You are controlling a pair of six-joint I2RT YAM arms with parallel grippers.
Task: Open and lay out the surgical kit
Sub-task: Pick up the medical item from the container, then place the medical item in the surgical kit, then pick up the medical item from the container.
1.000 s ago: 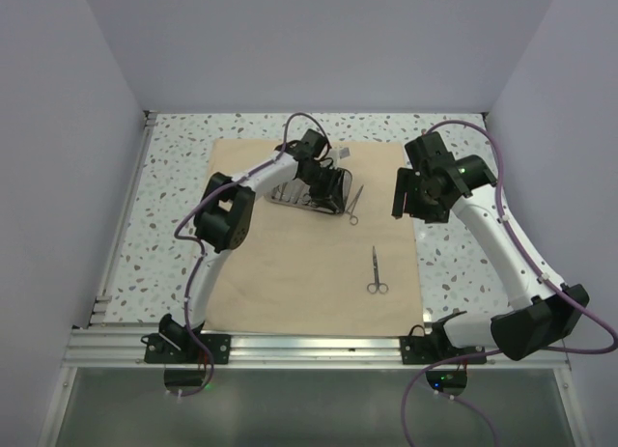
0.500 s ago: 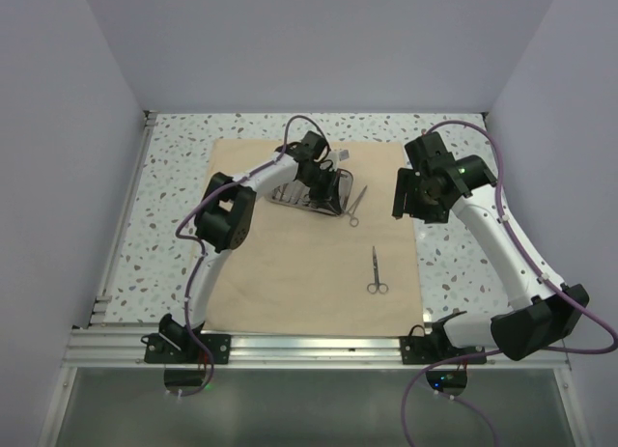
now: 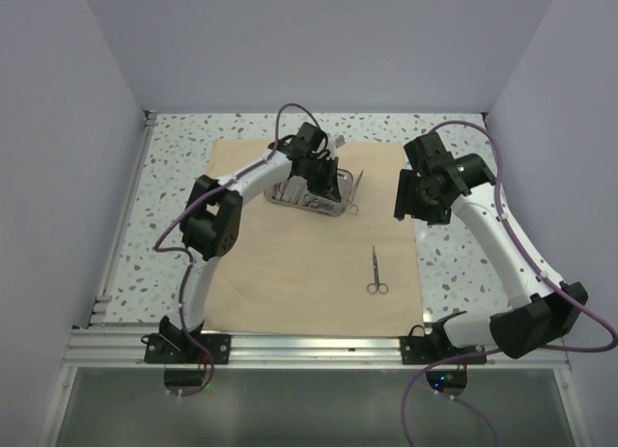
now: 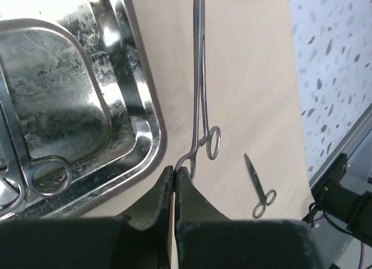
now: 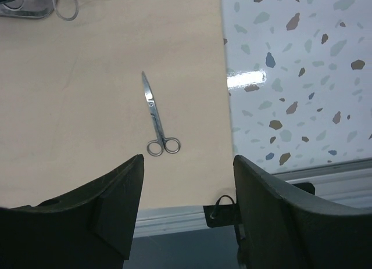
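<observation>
The kit's tan cloth wrap [image 3: 290, 264] lies spread flat on the table. A shiny steel tray [image 3: 307, 196] sits on its far half, with ring-handled instruments [image 4: 49, 176] inside. My left gripper [image 4: 175, 171] is shut on one ring of the long forceps [image 4: 200, 94], just off the tray's right rim [image 4: 152, 124]; the forceps [image 3: 355, 191] slant up off the cloth. Small scissors [image 3: 375, 271] lie on the cloth's right side [image 5: 156, 121]. My right gripper [image 5: 187, 158] hangs open and empty above the cloth's right edge [image 3: 410, 204].
Speckled white tabletop [image 3: 454, 264] surrounds the cloth. White walls close in the left, back and right. An aluminium rail [image 3: 309, 346] with both arm bases runs along the near edge.
My left gripper closed on the forceps' ring and lifted it; the forceps shifted toward the tray and now tilt up. The right arm stayed still.
</observation>
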